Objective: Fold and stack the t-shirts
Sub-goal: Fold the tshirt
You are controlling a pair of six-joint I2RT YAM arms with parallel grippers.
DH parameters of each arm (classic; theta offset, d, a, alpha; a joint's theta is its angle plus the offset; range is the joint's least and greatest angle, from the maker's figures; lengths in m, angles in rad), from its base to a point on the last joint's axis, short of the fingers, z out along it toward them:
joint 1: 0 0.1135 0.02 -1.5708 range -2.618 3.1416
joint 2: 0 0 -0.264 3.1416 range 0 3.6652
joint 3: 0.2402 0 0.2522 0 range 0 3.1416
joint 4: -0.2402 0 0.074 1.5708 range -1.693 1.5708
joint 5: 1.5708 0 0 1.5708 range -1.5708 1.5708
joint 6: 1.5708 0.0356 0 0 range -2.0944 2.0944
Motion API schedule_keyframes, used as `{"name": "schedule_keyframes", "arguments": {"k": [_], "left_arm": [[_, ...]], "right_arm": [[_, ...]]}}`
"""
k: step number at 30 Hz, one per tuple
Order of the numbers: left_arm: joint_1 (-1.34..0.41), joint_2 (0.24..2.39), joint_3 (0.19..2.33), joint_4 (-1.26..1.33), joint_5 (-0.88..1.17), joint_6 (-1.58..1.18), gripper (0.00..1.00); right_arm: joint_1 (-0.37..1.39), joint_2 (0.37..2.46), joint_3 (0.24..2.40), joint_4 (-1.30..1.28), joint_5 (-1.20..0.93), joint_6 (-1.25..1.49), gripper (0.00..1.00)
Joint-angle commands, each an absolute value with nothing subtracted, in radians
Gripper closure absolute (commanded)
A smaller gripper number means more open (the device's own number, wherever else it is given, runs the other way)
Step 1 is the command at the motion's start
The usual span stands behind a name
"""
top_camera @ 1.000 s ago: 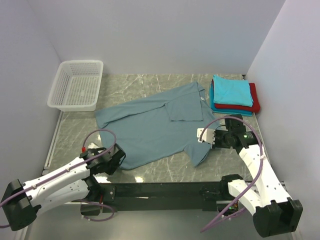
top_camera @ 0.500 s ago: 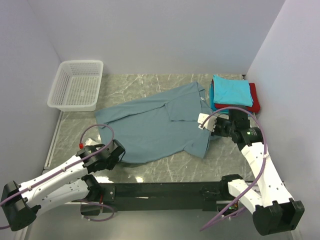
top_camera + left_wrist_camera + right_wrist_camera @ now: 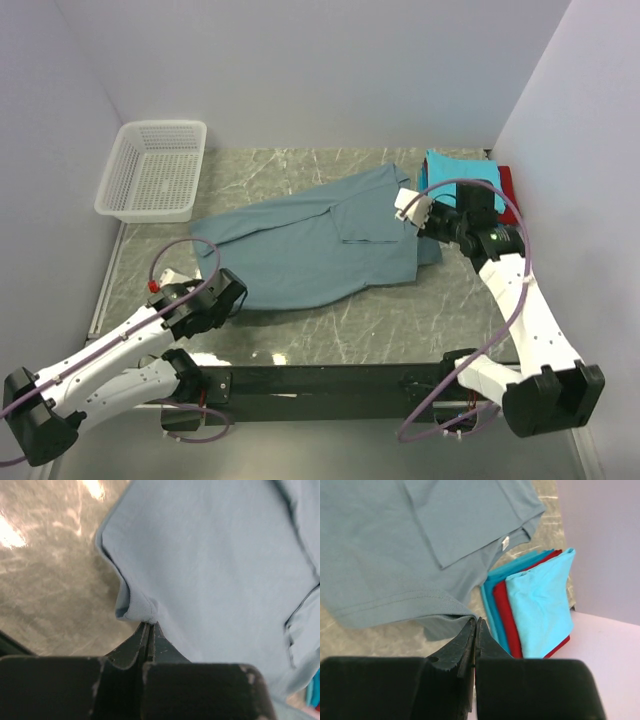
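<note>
1. Left gripper (image 3: 150, 625): the large dusty grey-blue short-sleeved cloth tee (image 3: 215, 555) spreads ahead of the fingertips and off to their right. Its rolled hem corner bunches right at the tips. The jaws are pressed flat together, clenched on that hem corner.
2. Right gripper (image 3: 475, 622): also clenched, with no gap between the jaws. A doubled edge of the tee meets the tips from the left, so I read this as a pinch on the cloth. Most of the tee lies ahead and to the left of this gripper.
3. The stack of folded shirts (image 3: 540, 605) sits just ahead and right of the right gripper's tips, bright turquoise on top with red and teal under it. I cannot tell whether the tee's edge touches it.
4. Arm poses, top view: the left arm lies low and reaches forward, its wrist at the tee's near-left corner. The right arm rises from its base with the forearm stretched forward. Its wrist turns left over the tee's right edge, between the tee and the stack.
5. The tee lies slantwise on the grey marbled table (image 3: 400, 320) with a flap folded over its body. A small white neck label (image 3: 505, 543) shows at the collar, and a stitched hem line runs near the right gripper.
6. The white plastic mesh basket (image 3: 155, 170) stands well apart, far beyond the left gripper.
</note>
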State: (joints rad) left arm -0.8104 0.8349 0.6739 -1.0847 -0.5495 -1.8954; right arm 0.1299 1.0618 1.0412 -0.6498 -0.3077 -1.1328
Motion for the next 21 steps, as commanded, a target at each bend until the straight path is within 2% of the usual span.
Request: {"name": "schedule_keyframes", "arguments": {"k": [1,7,21], "left_arm": [[-0.737,0.827,0.721,-1.065,-0.603,-1.85,1.0],[-0.591,0.847,0.742,-0.98,-0.571,-1.684,1.0],[-0.411,0.931,0.733,-0.83,-0.512,-1.496,1.0]], "right_arm": [[0.123,1.121,1.129,-0.572,-0.301,-1.086,1.0],[0.123,1.221,1.225,-0.538,-0.307,-1.039,1.0],[0.13,1.44,1.423,-0.505,-0.345,-0.936,1.0]]}}
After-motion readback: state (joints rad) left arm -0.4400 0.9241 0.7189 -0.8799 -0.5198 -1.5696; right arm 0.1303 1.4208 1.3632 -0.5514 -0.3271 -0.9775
